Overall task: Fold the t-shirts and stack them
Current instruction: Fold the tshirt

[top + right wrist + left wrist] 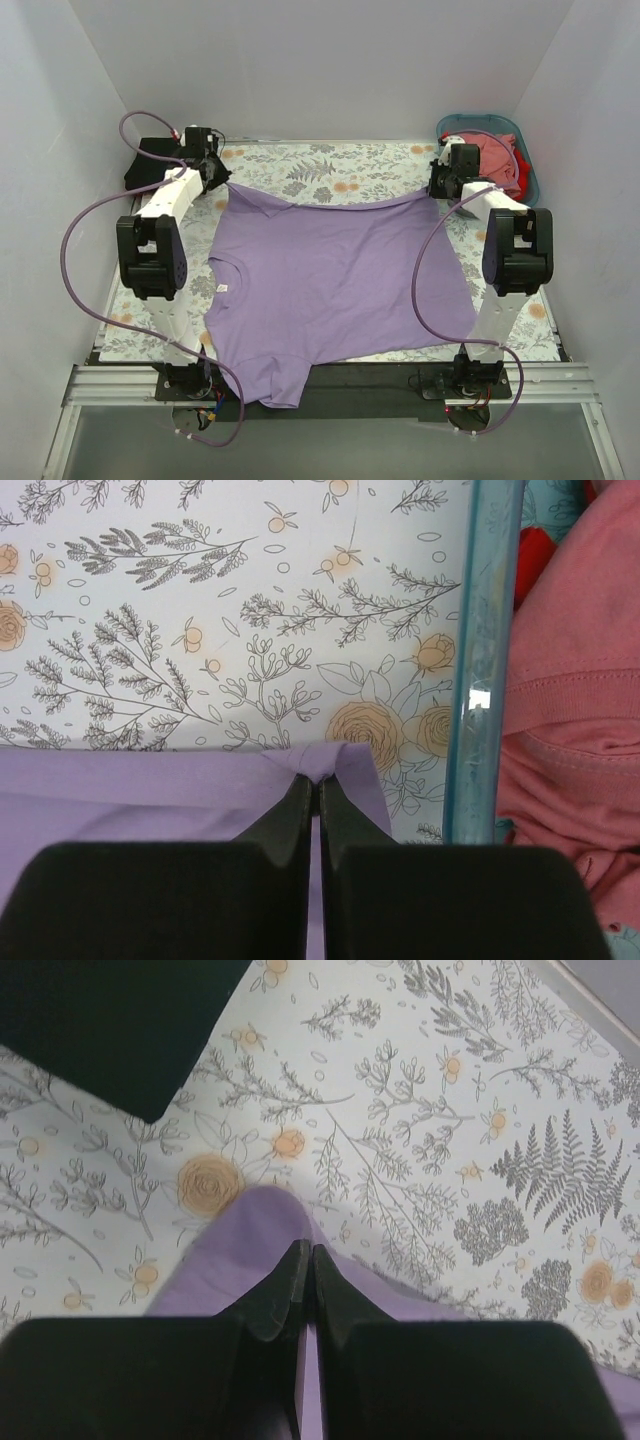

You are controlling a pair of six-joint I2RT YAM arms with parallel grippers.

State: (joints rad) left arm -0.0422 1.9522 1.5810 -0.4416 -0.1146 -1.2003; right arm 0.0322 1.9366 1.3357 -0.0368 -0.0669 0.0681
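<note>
Lavender t-shirt [340, 285] held by its far corners.
L end effector [308, 1260] & R end effector [315, 786] both clamped on fabric; pull evenly, lay flat on counter [330, 168].

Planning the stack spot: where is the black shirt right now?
In the top view, the black shirt lies at the far left corner of the table, just beyond the left pincer gripping the purple shirt.

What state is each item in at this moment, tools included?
Lavender t-shirt, spread open and unfolded, far hem corners pinched.
Left tool, shut on the lavender t-shirt.
Right tool, shut on the lavender t-shirt.
Black t-shirt, lying flat, apparently folded.
Teal basket, upright, holding shirts.
Salmon-pink t-shirt, crumpled in the basket.
Red t-shirt, in the basket, mostly hidden.
</note>
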